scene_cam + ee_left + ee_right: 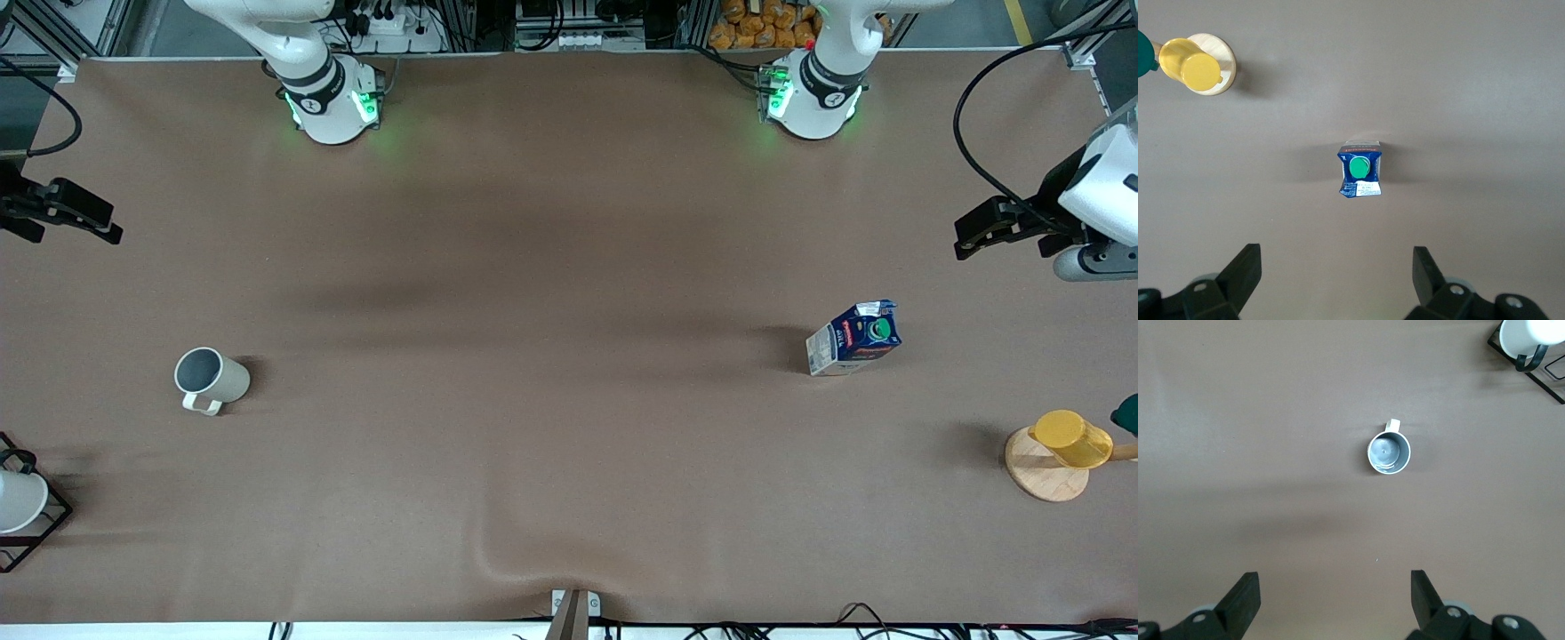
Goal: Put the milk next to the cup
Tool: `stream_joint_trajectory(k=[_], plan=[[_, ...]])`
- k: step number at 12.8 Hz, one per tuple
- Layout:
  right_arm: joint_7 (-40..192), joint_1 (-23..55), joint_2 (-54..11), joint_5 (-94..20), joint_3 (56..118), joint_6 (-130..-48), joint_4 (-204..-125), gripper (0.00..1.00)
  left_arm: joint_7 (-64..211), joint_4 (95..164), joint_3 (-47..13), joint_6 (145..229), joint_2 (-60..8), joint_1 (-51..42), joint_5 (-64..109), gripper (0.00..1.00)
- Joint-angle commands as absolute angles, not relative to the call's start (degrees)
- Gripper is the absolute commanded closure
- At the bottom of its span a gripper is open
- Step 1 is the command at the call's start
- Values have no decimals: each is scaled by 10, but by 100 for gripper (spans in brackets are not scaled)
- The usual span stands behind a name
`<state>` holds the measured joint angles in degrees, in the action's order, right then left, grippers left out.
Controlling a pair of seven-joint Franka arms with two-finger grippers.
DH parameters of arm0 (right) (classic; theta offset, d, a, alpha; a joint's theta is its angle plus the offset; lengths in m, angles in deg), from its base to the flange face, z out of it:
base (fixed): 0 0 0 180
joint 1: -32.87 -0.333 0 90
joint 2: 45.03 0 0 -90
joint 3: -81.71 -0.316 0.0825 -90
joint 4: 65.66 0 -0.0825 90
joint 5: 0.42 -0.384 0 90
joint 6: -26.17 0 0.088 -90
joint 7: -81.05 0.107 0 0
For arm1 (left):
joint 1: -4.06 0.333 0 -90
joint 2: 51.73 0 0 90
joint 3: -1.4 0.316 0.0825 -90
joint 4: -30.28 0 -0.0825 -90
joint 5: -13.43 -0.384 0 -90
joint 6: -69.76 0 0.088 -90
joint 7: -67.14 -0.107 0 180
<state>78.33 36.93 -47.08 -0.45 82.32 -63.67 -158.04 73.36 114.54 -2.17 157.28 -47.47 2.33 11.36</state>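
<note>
the milk carton is seen standing upright on the brown table, toward the left arm's end, with its green cap facing up. it is taken here as the landmark. the cup is set well apart from the milk carton, toward the right arm's end of the table and slightly nearer to the front camera, upright with its handle turned toward that camera. a yellow cup hanging on a wooden mug stand with a round base is placed nearer to the front camera than the milk carton, closer to the table's edge. a white cup in a black wire frame is found at the table's corner near the cup.

the left gripper is held high above the milk carton, fingers spread wide, nothing gripped. the right gripper is held high over the cup, fingers likewise spread wide and empty.
</note>
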Motion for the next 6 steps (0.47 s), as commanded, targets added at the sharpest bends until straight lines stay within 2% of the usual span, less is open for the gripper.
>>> stream_joint_trajectory(k=[1, 6], plan=[[786, 370, -470, -7, 823, -633, -1573, 0, 726, 1143, -18, 1564, -478, 21, 128, 0], [785, 370, -467, -7, 823, -634, -1573, 0, 723, 1144, -17, 1561, -462, 22, 130, 0]])
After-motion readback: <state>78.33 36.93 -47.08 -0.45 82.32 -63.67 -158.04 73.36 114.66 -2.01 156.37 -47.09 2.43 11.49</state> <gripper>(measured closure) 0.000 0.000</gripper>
